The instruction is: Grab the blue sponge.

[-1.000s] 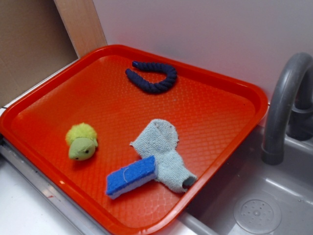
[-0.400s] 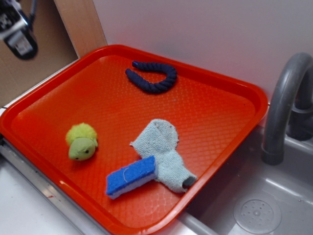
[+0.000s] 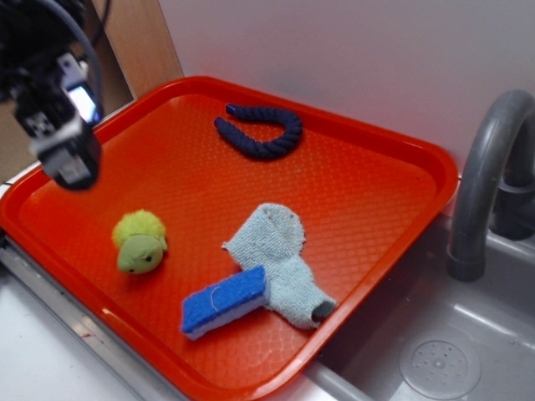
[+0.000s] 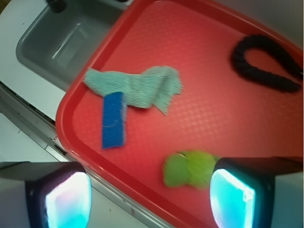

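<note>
Blue sponge (image 3: 224, 302) touching cloth (image 3: 280, 255); gripper (image 4: 151, 197) blurred, cropped at frame edge, fingers (image 4: 232, 197) spread.

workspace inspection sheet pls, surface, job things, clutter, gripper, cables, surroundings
surface: red tray, beside a grey sink.
job's things: blue sponge lies near the tray's front edge, touching the cloth; nothing grips it.
clutter: pale cloth, rumpled; green plush toy; dark rope, curved, near the back rim.
gripper: gripper is open, above the tray's left edge and well away from the sponge, holding nothing.
cables: dark cable loops over the arm.
surroundings: grey tap at the right, white wall behind, wooden panel at the left.
</note>
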`<state>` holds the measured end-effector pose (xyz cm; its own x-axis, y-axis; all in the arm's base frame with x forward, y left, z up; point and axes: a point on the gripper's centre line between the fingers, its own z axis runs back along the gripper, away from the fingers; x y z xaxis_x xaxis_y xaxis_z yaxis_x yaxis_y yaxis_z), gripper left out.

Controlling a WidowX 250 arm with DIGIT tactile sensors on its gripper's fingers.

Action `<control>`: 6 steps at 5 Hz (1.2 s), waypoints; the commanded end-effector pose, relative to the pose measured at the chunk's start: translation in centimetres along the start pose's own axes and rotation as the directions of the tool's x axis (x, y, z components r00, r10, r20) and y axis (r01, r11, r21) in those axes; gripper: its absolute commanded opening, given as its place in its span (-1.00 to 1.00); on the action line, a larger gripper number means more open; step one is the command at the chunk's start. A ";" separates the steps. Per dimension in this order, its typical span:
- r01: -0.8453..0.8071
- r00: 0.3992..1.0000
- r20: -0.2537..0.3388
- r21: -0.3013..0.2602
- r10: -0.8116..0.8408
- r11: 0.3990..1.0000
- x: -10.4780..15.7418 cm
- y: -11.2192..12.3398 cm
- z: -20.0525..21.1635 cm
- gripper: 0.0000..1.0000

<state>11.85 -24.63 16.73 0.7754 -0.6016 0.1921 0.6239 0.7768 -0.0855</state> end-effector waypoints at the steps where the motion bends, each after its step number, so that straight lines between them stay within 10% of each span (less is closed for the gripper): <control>1: 0.014 0.999 -0.046 0.002 -0.014 1.000 0.8 -1.6 -3.4 1.00; 6: 0.127 0.960 -0.252 -0.003 -0.123 0.992 2.1 -3.7 -13.7 1.00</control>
<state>13.22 -31.15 3.05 0.6875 -0.7216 -0.0815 0.7203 0.6919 -0.0498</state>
